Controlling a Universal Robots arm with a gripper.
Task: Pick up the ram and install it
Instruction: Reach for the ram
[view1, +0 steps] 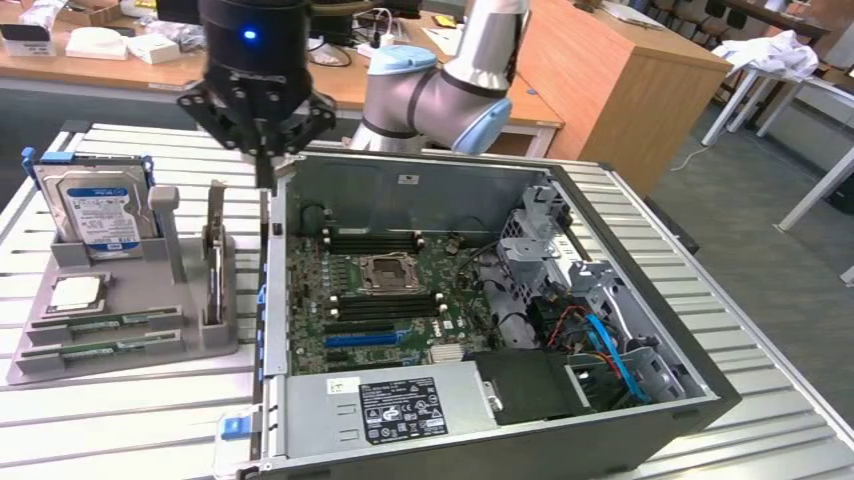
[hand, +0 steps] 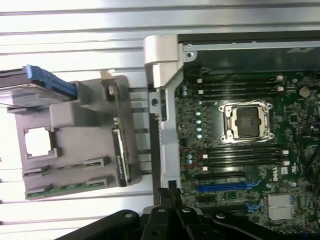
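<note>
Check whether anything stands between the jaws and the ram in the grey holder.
Nothing covers the ram from above. An upright card stands on the holder, on the side toward the jaws.

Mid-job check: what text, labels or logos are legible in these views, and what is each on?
"DELL", sideways, white print on the green motherboard: somewhat blurred.
Blue-and-white label on the silver hard drive: too small to read.
Black-and-white label on the grey power supply: too small to read.
White sticker on the metal case's back wall: unreadable.
Green ram sticks in the grey tray: nothing readable.
</note>
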